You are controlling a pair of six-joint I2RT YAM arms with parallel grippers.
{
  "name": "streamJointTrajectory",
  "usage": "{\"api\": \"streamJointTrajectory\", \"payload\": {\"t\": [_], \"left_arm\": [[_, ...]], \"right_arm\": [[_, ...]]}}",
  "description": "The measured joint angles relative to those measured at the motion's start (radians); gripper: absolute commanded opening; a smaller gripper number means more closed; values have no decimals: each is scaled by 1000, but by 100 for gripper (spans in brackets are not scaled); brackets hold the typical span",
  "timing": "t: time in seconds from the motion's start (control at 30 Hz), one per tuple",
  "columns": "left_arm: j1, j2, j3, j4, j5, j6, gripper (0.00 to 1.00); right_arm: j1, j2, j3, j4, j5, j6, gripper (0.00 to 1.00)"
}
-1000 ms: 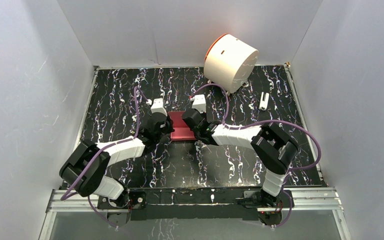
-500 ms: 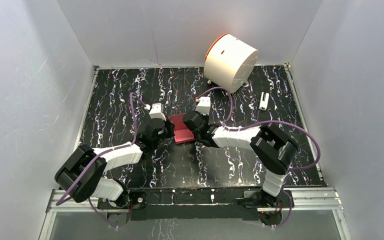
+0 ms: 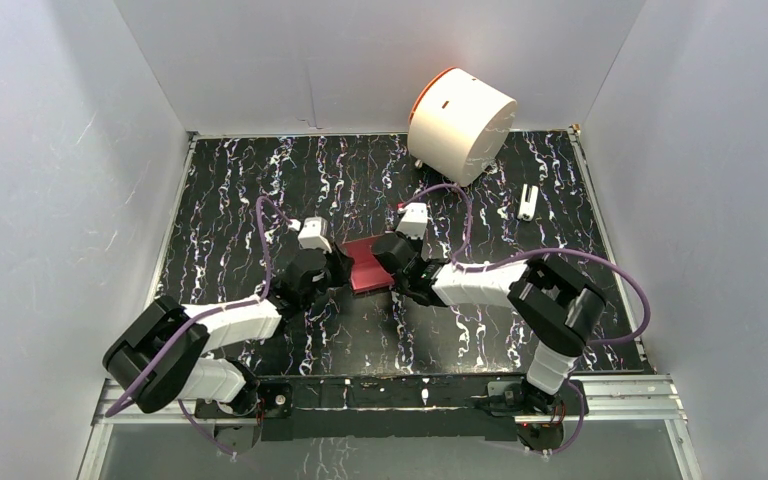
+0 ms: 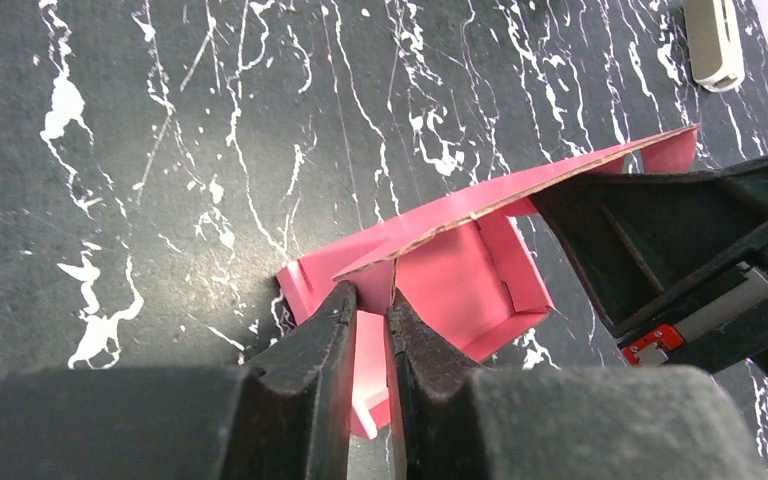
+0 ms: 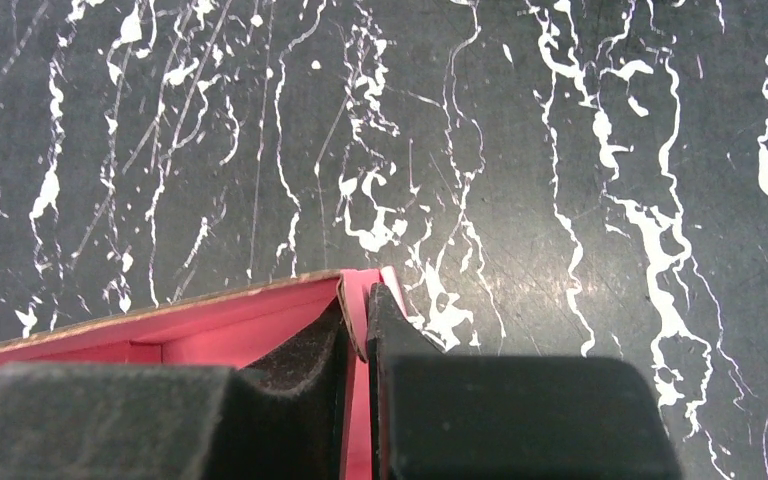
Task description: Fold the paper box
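The paper box [image 3: 365,266] is a pink-red card tray lying mid-table between both grippers. In the left wrist view the paper box [image 4: 470,280] shows a shallow tray with one long flap raised at a slant above it. My left gripper [image 4: 372,298] straddles the tray's near wall, its fingers a little apart, wider than the card. The right gripper [image 5: 357,300] pinches the opposite end wall of the paper box [image 5: 230,325], with the card pressed between its fingertips. From above, the left gripper [image 3: 338,268] and right gripper [image 3: 390,264] sit at the box's left and right ends.
A large white cylinder with an orange rim [image 3: 460,122] lies at the back right. A small white piece [image 3: 528,201] rests right of it, also seen as the white piece [image 4: 712,45]. White walls [image 3: 80,200] close in the black marbled table on three sides.
Both grippers and the box have shifted slightly toward the near edge, and the box has turned a little. The left jaws have eased apart.
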Motion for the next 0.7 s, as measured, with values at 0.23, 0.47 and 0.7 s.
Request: {"api": "streamJointTrajectory", "payload": {"t": [0.23,0.47,0.7], "left_arm": [[-19,-43,-28,1,33,-19,28],[-23,-166,-31,-27,63,-33,46],[-27,-315,-34,-129,81,-43,60]], "right_arm": [[8,-19,-63,10,-40,-4,39],[20,-113,-127,22,-105,-49,61],[21,-233,-159,14,-173,-117,84]]}}
